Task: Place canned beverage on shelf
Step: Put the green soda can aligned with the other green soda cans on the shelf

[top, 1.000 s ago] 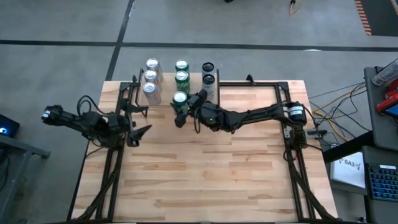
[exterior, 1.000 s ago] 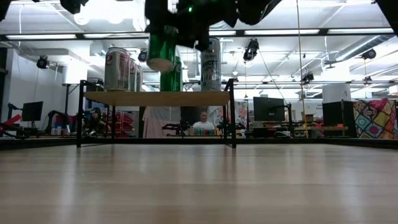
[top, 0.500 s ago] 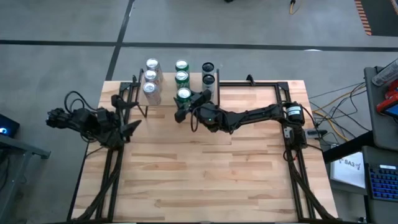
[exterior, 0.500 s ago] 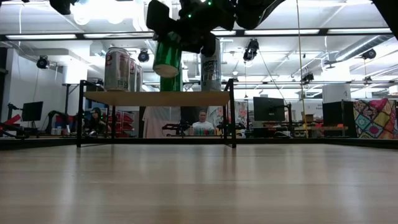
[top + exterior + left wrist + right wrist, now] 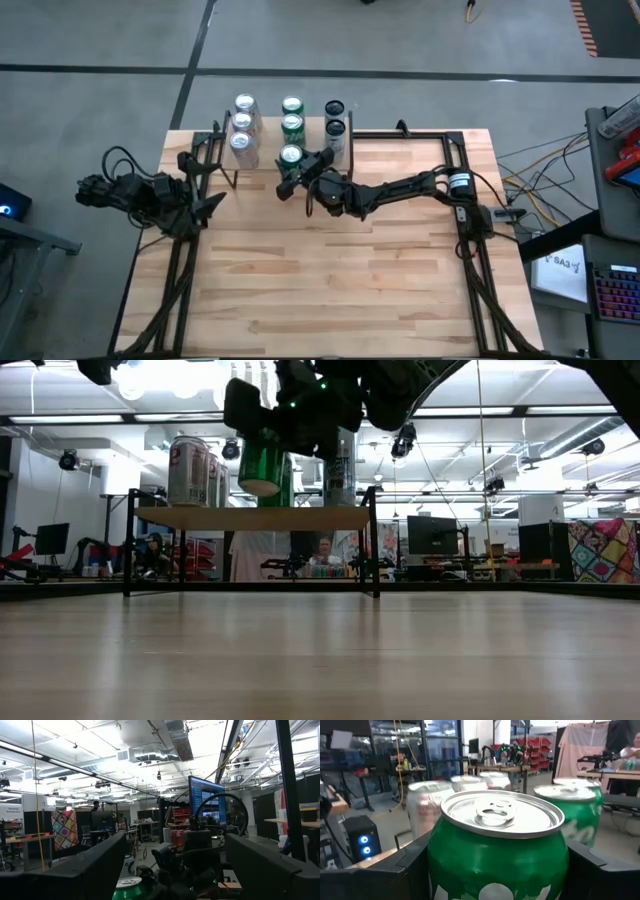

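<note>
A green can (image 5: 291, 155) (image 5: 497, 855) hangs upright just above the near edge of the shelf (image 5: 200, 518), with my right gripper (image 5: 300, 168) shut on it. Standing on the shelf plank are three white cans (image 5: 243, 122), two more green cans (image 5: 292, 115) and two dark cans (image 5: 334, 118). My left gripper (image 5: 210, 183) waits open and empty at the table's left side, left of the shelf. My right gripper pinches the green can's round wall (image 5: 437, 865) between its two fingers (image 5: 395, 870), one on each side. The fingers come about level from the table's right. The can sits upright, top up, its bottom (image 5: 260, 490) lifted clear a little above the shelf plank.
The shelf's black legs (image 5: 128, 550) stand at the table's far edge. Black frame rails (image 5: 465, 230) run along the table's left and right sides. Bare wooden tabletop (image 5: 330, 290) lies toward the near edge.
My right gripper has sunk toward the shelf with the green can, which was tilted and now stands upright, closer to the plank. My left gripper has drawn back toward the table's left edge and then kept still.
</note>
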Robot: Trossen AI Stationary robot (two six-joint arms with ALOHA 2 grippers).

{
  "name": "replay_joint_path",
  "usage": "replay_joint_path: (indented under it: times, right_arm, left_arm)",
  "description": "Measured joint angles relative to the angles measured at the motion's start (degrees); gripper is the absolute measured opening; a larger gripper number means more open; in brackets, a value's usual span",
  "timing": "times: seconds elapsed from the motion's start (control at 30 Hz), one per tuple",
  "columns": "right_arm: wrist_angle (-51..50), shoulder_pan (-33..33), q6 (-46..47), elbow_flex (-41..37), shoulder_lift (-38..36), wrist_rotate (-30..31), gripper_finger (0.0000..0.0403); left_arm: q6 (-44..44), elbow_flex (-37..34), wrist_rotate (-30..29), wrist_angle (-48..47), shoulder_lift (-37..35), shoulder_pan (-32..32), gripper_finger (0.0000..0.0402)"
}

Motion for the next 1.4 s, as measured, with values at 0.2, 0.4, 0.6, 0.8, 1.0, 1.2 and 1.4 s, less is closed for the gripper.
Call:
replay_joint_path:
  times: [0.2, 0.4, 0.6, 0.8, 1.0, 1.2, 1.4]
  right_arm:
    - [-0.2, 0.0, -2.5, 1.9, 0.9, 0.2, 0.0287]
    - [-0.2, -0.1, -4.0, 2.0, 0.9, 2.0, 0.0287]
    - [-1.8, -0.3, -3.2, 2.0, 0.9, 2.1, 0.0287]
    - [-2.0, -0.5, -3.0, 2.0, 0.9, 2.0, 0.0287]
    - [-2.2, -1.0, -2.9, 2.0, 0.9, 2.0, 0.0287]
    - [-3.2, -1.8, -1.5, 2.0, 0.9, 1.9, 0.0287]
    - [-3.4, -2.0, -1.5, 1.9, 1.0, 1.9, 0.0287]
  left_arm:
    - [0.2, 0.0, -0.1, -0.1, 0.0, 0.0, 0.0322]
    - [0.2, 0.0, -1.6, -0.4, 0.0, 0.0, 0.0322]
    - [0.2, 0.0, -2.1, -0.4, 0.0, 0.0, 0.0322]
    - [0.2, 0.0, -2.1, -0.3, 0.0, 0.0, 0.0322]
    - [0.5, 0.0, -2.0, -0.3, 0.0, 0.0, 0.0322]
    - [0.8, -0.1, -2.0, -0.4, 0.0, 0.0, 0.0322]
    - [1.3, -0.1, -2.0, -0.5, 0.0, 0.0, 0.0322]
